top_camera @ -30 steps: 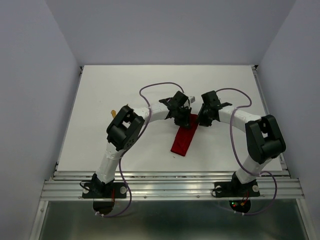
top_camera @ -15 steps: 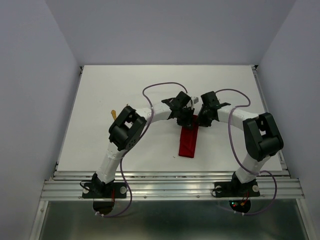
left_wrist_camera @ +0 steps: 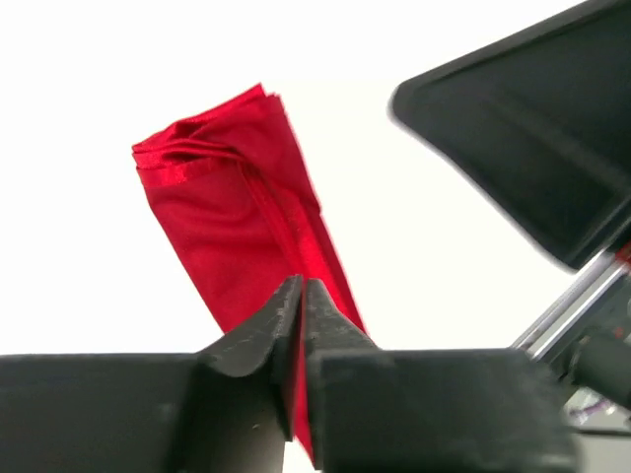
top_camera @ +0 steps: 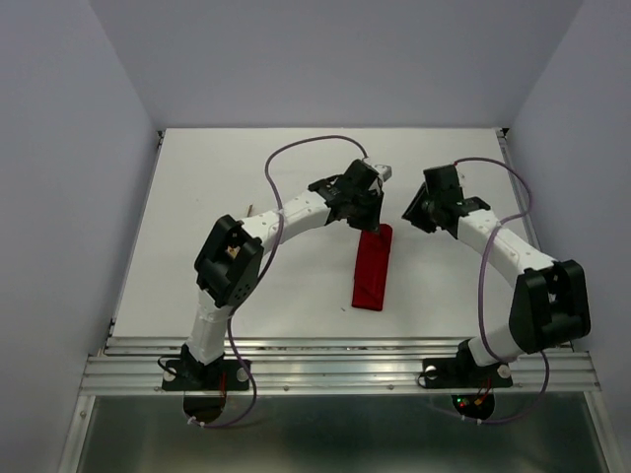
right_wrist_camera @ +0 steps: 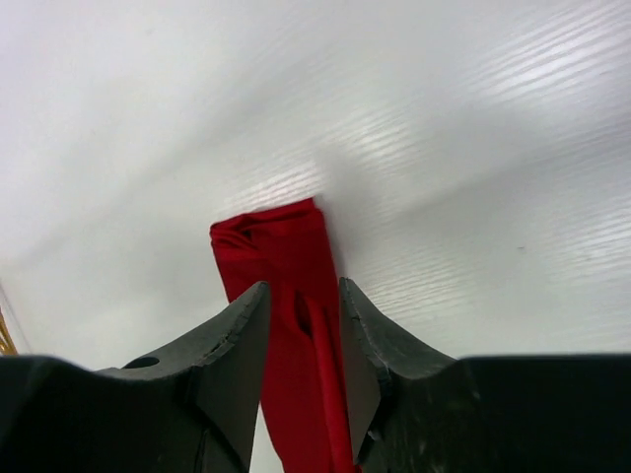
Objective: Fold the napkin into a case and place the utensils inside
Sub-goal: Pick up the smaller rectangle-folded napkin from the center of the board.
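Left tool (left_wrist_camera: 299,288) shut, empty, above soft, creased red case (left_wrist_camera: 227,187); right tool (right_wrist_camera: 303,296) narrowly parted.

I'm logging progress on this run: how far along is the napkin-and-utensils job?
Done: the red cloth already lies folded into a narrow case. In hand: nothing; the left gripper is shut above the case's far end, while the right gripper is open, to the case's right in the top view. Left: the utensils, since none shows inside the case.
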You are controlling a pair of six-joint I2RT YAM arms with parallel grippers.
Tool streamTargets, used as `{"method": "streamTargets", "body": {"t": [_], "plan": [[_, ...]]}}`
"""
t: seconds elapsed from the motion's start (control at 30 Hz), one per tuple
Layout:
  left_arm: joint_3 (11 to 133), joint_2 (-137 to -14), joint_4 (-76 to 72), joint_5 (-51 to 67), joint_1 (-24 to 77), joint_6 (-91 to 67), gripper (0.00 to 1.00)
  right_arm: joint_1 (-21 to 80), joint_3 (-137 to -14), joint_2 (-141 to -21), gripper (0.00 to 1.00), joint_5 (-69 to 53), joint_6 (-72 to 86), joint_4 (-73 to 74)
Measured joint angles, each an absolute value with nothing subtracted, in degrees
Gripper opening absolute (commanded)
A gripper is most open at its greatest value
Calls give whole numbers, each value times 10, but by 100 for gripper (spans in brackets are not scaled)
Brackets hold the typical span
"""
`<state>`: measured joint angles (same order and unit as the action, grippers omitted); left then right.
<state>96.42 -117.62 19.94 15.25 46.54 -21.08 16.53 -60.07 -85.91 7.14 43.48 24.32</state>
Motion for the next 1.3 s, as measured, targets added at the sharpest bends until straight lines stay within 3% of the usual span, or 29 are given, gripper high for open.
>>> {"method": "streamTargets", "body": {"t": [0.17, 0.27, 0.37, 0.67, 1.07, 1.3], "plan": [[987, -1170, 226, 91, 488, -219, 50, 110, -565, -799, 42, 86, 432, 255], [987, -1170, 254, 48, 514, -240, 80, 82, -522, -765, 48, 90, 428, 269], [987, -1171, 269, 9, 536, -252, 84, 76, -495, -738, 50, 93, 424, 294], [1014, -1226, 297, -59, 583, -277, 84, 76, -489, -716, 51, 98, 411, 312], [1055, -1289, 333, -110, 606, -289, 61, 76, -489, -717, 51, 99, 405, 314], [1082, -1302, 346, -131, 613, -291, 57, 76, -489, -718, 51, 98, 403, 314]]}}
